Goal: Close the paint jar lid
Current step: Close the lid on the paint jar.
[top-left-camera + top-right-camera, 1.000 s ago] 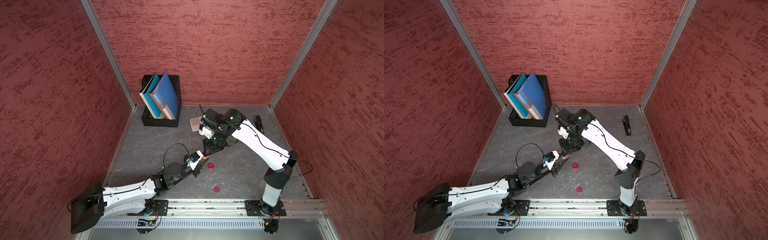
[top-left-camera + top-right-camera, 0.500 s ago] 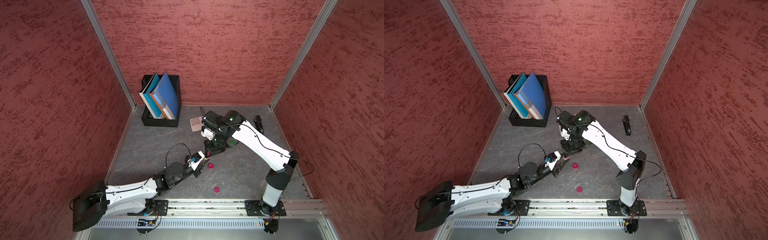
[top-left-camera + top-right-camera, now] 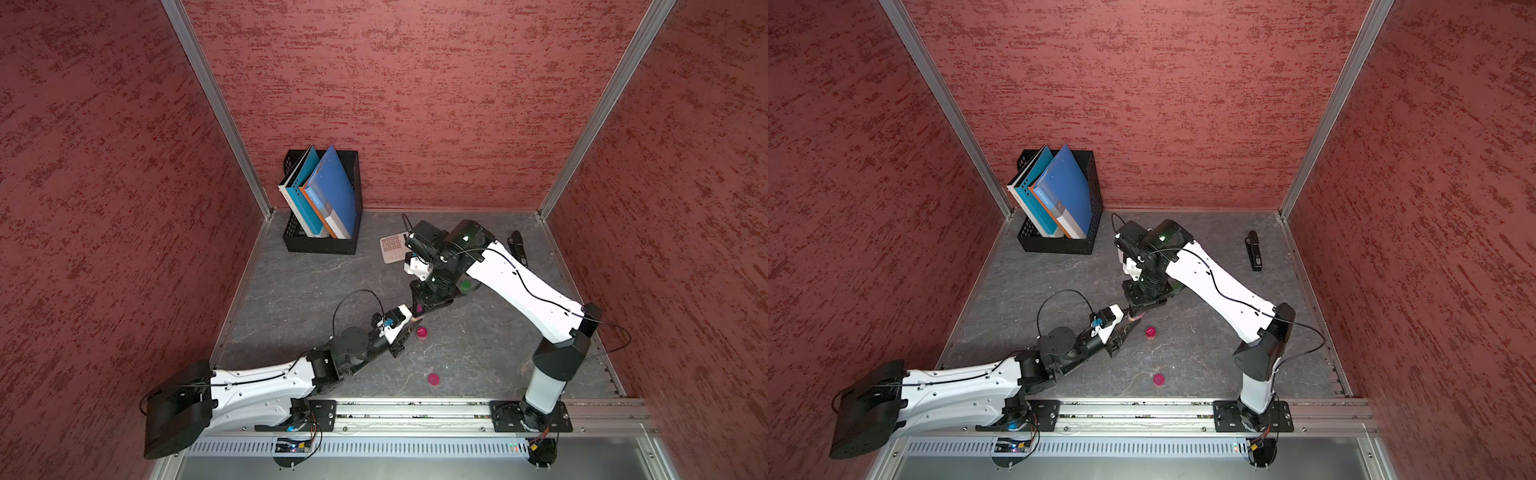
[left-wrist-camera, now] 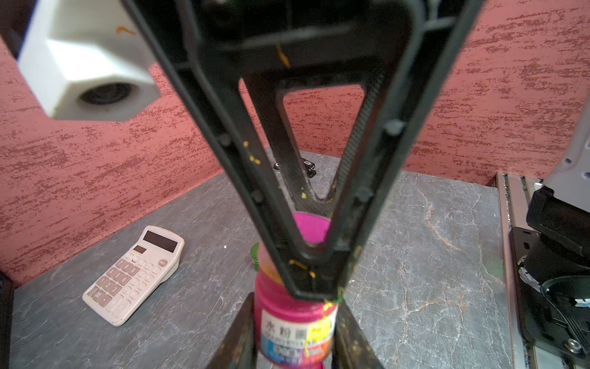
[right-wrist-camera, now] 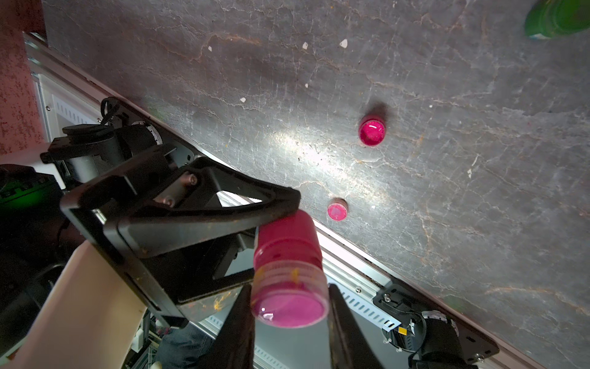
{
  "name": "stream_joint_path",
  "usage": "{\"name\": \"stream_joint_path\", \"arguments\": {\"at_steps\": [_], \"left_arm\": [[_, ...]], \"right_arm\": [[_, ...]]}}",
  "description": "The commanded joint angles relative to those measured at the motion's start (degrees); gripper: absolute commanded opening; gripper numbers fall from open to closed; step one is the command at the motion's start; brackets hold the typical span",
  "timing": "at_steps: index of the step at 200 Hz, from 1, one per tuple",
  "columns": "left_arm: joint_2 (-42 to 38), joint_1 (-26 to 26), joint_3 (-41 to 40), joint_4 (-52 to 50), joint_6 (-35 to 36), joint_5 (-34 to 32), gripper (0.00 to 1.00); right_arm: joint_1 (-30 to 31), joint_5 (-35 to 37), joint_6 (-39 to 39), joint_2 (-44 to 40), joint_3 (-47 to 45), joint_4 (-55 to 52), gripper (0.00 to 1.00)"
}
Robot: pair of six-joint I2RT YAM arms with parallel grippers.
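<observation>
Right wrist view shows the magenta paint jar lifted off the desk near its middle. The closed left claw pinches the jar's body, and the right claw is clamped on the lid, which sits on the jar's mouth. By my reading the capping is mostly done: the lid looks seated, and what is left is a final tightening twist, which I cannot confirm, and then letting go. Against the top views of a second ago almost nothing differs: both claws meet at the same spot with the same grips, and the left arm reaches only a shade farther toward the right arm.
</observation>
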Motion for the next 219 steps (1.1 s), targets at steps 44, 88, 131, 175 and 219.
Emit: {"name": "stream_joint_path", "arguments": {"at_steps": [44,88,131,175,219], "left_arm": [[-0.98,-1.96,3.55,6.33,2.0,-0.16,0.2],[-1.39,-2.0,3.38,7.44,2.09,-0.74,0.2],[-1.08,-2.05,3.5,8.77,2.44,-1.88,0.2],[-0.14,-1.96,3.18,8.42,2.05,-2.23,0.2],[1.02,-1.92,2.89,7.98,1.13,-2.16,0.2]], "right_arm": [[0.22,-1.2,0.15,1.33,1.89,-2.25,0.29],[0.16,-1.35,0.45,1.32,1.74,-1.39,0.29],[0.16,-1.78,0.61,1.24,1.66,-0.67,0.34],[0.16,-1.33,0.76,0.91,1.98,-0.85,0.41],[0.13,-0.72,0.76,0.68,2.82,-1.28,0.45]]}}
